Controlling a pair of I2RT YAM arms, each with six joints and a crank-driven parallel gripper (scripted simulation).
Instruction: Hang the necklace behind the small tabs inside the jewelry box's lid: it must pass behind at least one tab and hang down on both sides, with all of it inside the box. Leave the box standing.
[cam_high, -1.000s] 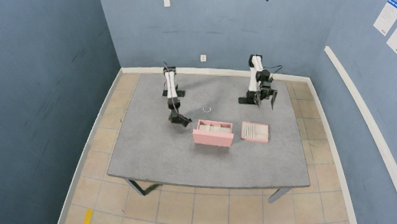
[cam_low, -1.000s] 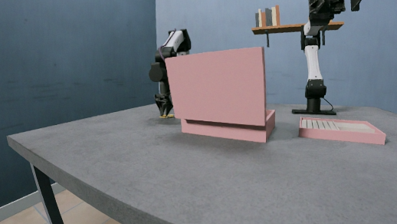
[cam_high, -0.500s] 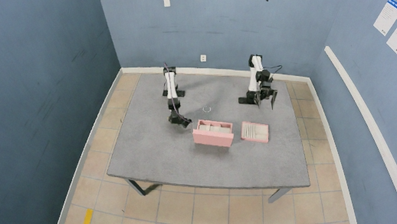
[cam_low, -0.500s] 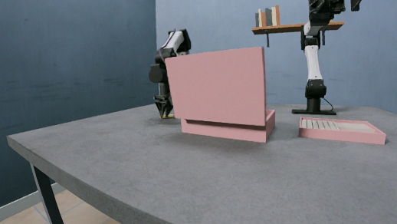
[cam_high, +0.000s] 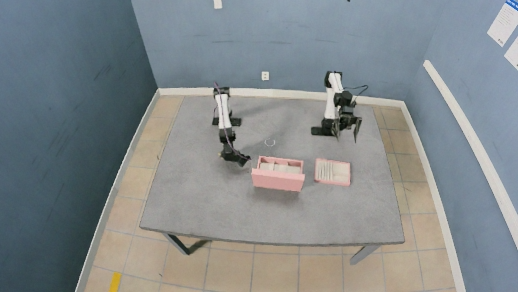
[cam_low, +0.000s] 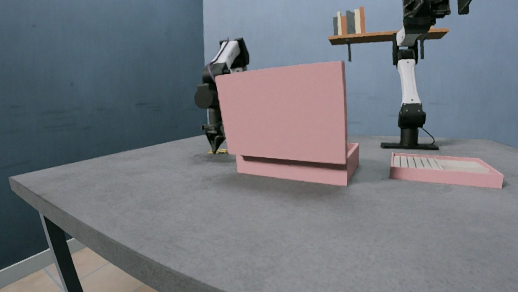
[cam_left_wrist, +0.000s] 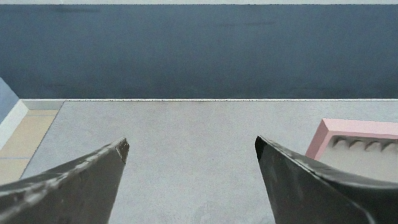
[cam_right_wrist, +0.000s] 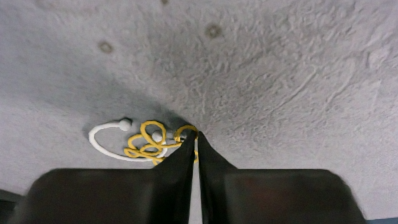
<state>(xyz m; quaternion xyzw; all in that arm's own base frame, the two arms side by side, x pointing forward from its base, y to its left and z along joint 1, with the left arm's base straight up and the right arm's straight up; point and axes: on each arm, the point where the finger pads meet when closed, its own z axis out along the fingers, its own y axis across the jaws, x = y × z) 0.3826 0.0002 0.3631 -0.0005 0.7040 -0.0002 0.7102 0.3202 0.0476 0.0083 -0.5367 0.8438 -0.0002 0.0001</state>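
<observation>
Right end effector (cam_high: 247, 162) (cam_low: 215, 150) (cam_right_wrist: 196, 135) clenched at worktop (cam_high: 200, 205) (cam_low: 150, 215) (cam_left_wrist: 192, 120) (cam_right_wrist: 280, 65) level, tips drawn together on a strand of the yellow necklace (cam_low: 223, 152) (cam_right_wrist: 172, 146). Right wrist view gives the detail: thin strand at the tips, rest in loose loops on the worktop, overlapping a white C-shaped piece (cam_right_wrist: 102, 148) with a rounded end. Exterior view reduces the necklace to a yellow sliver under the pointed-down fingers; white piece not distinguishable there. Necklace lies outside the jewelry box (cam_high: 278, 180) (cam_low: 285, 112), none seen on the tabs. Box stands next outward, near mid-worktop, lid raised. Top view looks into its pale compartments; exterior shows mainly the lid's plain outer face, turned toward the worktop's near edge, so the tabs are hidden. Top view also picks up a small white ring (cam_high: 266, 144) between box and far edge; cannot tell whether it is the C-shaped piece. Pink tray (cam_high: 332, 182) (cam_low: 445, 179) sits apart from the box, toward the right-hand edge in the top view, slots in one part. Left end effector (cam_high: 345, 140) (cam_low: 445, 7) (cam_left_wrist: 192, 142) released, fingers wide, raised near the far right corner; left wrist view shows nothing between the fingers, and a notched pink-rimmed piece (cam_left_wrist: 360, 127) at one side.
</observation>
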